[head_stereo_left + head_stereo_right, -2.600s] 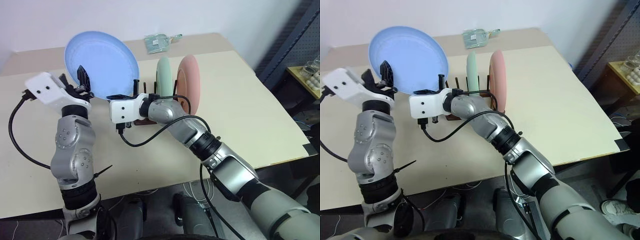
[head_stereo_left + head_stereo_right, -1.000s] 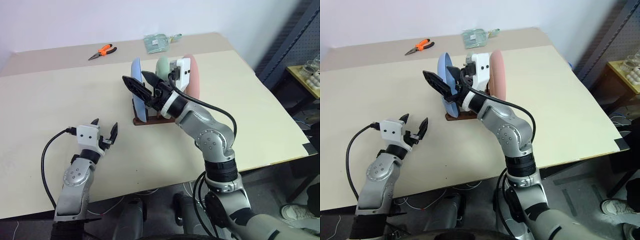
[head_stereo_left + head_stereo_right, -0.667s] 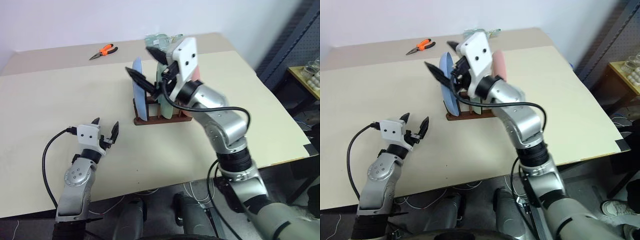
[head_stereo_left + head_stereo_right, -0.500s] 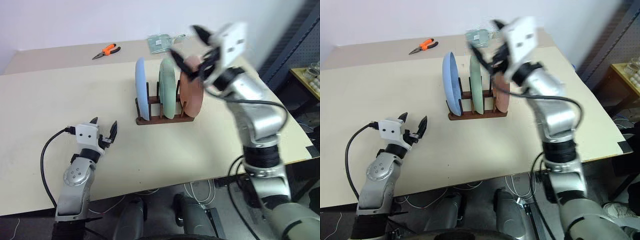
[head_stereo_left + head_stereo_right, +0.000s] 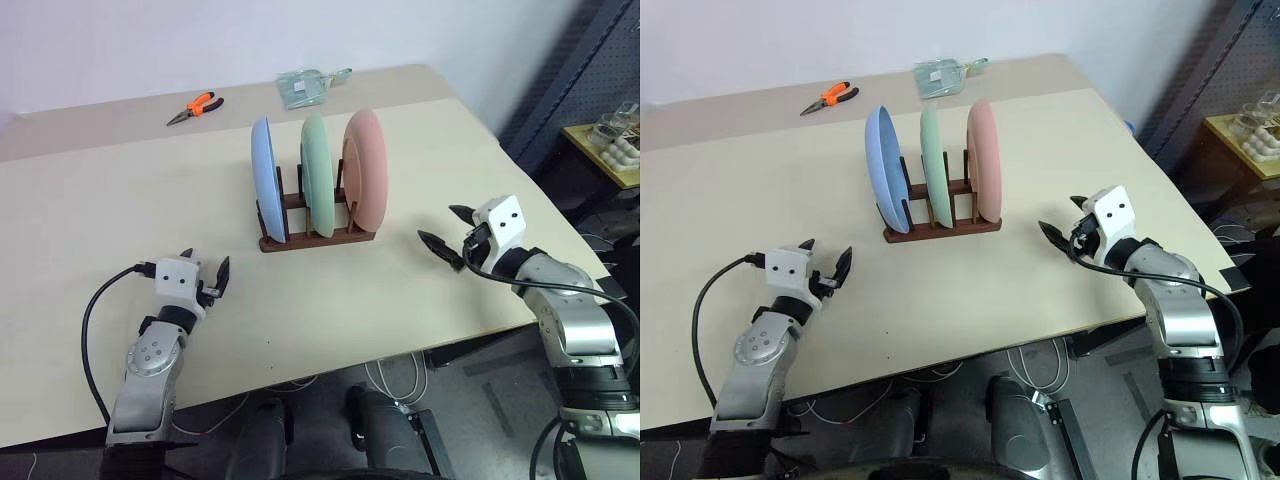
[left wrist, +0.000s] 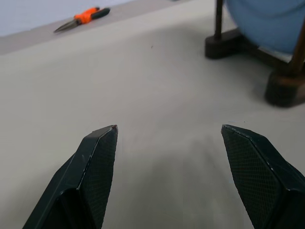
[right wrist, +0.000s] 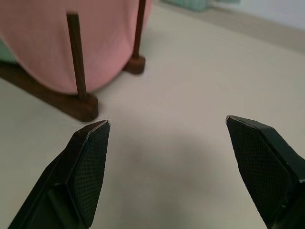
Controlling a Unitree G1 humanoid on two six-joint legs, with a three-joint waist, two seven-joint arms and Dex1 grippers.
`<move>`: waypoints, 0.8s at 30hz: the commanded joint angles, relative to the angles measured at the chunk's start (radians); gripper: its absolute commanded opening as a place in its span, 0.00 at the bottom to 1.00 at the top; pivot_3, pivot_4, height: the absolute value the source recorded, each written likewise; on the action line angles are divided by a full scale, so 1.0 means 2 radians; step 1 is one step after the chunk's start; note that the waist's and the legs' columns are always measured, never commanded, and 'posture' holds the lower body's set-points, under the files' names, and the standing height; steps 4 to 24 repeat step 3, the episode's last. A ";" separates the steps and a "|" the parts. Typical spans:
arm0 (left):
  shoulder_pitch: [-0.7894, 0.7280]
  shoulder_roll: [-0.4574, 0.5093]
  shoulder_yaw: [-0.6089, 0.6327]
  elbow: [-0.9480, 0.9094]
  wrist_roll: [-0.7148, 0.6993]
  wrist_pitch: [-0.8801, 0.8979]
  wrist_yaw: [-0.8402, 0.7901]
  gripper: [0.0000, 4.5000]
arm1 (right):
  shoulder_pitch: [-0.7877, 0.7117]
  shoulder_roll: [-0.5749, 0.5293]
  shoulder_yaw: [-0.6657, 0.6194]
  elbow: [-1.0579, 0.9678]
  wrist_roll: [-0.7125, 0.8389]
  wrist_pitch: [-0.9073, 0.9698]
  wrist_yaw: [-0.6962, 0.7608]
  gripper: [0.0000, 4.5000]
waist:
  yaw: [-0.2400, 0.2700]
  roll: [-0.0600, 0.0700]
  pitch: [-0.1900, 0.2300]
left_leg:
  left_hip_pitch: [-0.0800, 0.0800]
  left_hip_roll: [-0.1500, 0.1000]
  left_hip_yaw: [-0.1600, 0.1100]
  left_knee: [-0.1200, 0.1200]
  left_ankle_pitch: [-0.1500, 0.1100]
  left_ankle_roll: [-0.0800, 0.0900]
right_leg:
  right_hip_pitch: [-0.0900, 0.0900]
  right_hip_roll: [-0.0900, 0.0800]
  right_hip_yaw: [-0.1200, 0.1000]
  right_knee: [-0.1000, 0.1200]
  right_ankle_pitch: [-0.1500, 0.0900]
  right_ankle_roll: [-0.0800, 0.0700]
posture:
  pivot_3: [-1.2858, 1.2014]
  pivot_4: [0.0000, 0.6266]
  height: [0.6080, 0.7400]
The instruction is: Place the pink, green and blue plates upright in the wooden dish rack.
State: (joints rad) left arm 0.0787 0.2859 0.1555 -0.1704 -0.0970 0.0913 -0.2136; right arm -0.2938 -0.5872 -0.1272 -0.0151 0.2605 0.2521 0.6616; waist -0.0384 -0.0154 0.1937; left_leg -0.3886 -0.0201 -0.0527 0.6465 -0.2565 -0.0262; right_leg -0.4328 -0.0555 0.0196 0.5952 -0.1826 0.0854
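Beige surface (image 5: 120, 200) carrying the wooden dish rack (image 5: 318, 237) near its centre. Three plates stand upright between the rack's pegs, side by side: blue plate (image 5: 264, 191) toward the robot's left, green plate (image 5: 317, 186) in the middle, pink plate (image 5: 364, 180) toward the right. Right pincer (image 5: 447, 240), released and empty, right of the rack. Left pincer (image 5: 204, 273), likewise released, near the front edge. Orange pliers (image 5: 195, 107) at the far edge.
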 commanded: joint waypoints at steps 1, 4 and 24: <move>0.005 0.006 0.019 -0.020 -0.003 -0.012 0.002 0.79 | -0.013 0.005 0.003 -0.001 -0.001 -0.019 0.003 0.88 | 0.003 0.000 0.000 | 0.000 0.000 0.000 0.000 0.000 0.000 | 0.000 0.000 0.000 0.000 0.000 0.000 | 0.52 0.24 0.99; 0.006 0.004 0.021 -0.022 -0.002 -0.011 0.004 0.79 | -0.018 0.007 0.004 0.005 -0.002 -0.021 0.003 0.88 | 0.004 0.000 0.000 | 0.000 0.000 0.000 0.000 0.000 0.000 | 0.000 0.000 0.000 0.000 0.000 0.000 | 0.52 0.24 0.99; 0.006 0.004 0.021 -0.022 -0.002 -0.011 0.004 0.79 | -0.018 0.007 0.004 0.005 -0.002 -0.021 0.003 0.88 | 0.004 0.000 0.000 | 0.000 0.000 0.000 0.000 0.000 0.000 | 0.000 0.000 0.000 0.000 0.000 0.000 | 0.52 0.24 0.99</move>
